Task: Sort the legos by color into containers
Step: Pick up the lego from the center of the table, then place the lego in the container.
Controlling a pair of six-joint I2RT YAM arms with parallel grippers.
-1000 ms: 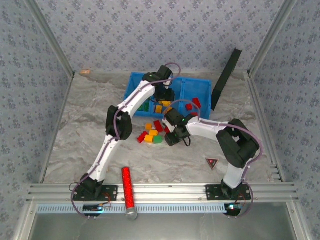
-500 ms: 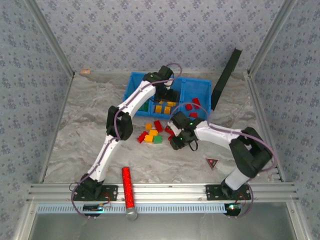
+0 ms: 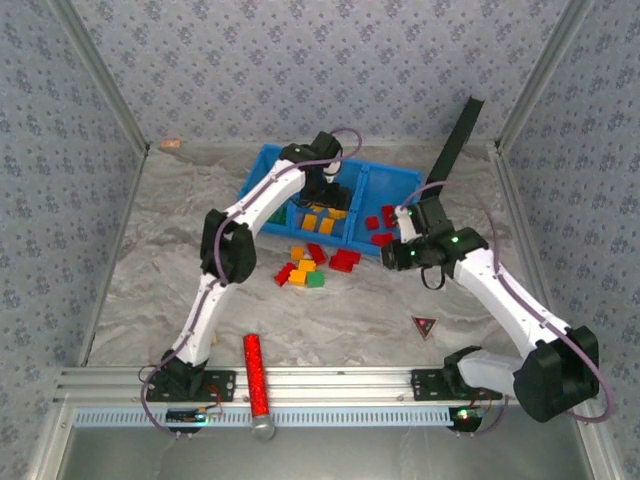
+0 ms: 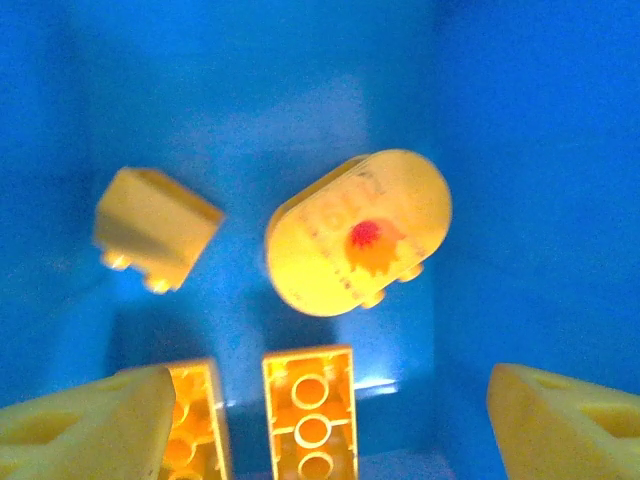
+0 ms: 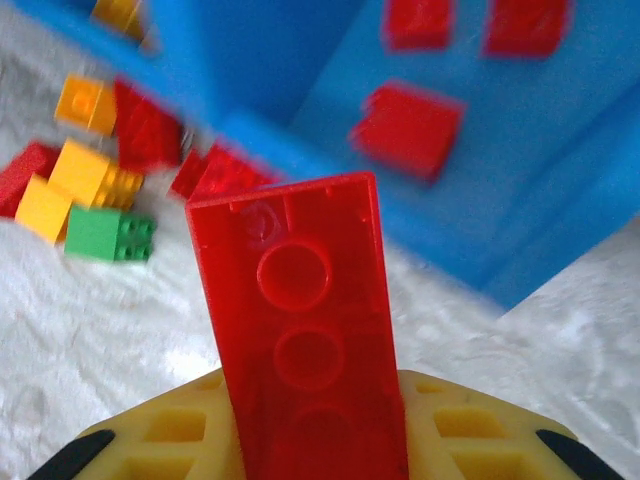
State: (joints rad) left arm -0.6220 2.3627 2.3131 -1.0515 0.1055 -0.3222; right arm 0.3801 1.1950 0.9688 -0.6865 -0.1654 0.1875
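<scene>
Left end effector [image 3: 325,192] hangs over the middle compartment of the blue bin [image 3: 262,165] in the top view, with orange bricks [image 3: 320,220] under it. The right end effector [image 3: 398,252] sits at the near edge of the right compartment, which holds red bricks [image 3: 380,218]. A loose pile [image 3: 305,265] lies on the surface [image 3: 150,260] to its left. Left wrist: fingers [image 4: 90,420] spread wide, released, gripping nothing (yellow bricks [image 4: 155,228] lie on the blue floor below). Right wrist: end effector clenched on one red brick [image 5: 300,300] that sticks out past the fingers, with the bin ahead-right and a green brick [image 5: 105,235] in the pile at left.
</scene>
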